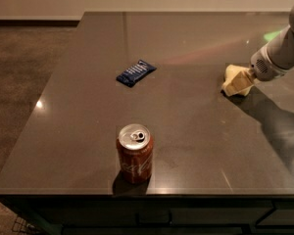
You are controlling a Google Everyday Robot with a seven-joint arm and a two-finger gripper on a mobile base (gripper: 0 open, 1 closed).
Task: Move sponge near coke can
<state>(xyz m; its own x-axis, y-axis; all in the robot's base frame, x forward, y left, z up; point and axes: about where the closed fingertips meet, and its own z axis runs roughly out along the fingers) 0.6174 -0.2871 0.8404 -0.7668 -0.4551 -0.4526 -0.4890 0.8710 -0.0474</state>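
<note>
The coke can [134, 153], red with a silver top, stands upright near the table's front edge, left of centre. My gripper [241, 77] is at the right side of the table, at the end of the grey arm [279, 55], low over the surface. A pale yellow mass at its tip reads as the sponge [232, 86], resting on or just above the table. I cannot separate the sponge's outline from the gripper's own cream parts. The sponge is far from the can, to its right and further back.
A dark blue snack packet [135, 72] lies on the dark glossy table [186, 131], behind the can and left of the gripper. The table's left edge drops to a brown floor [24, 82]. A wall runs behind the table.
</note>
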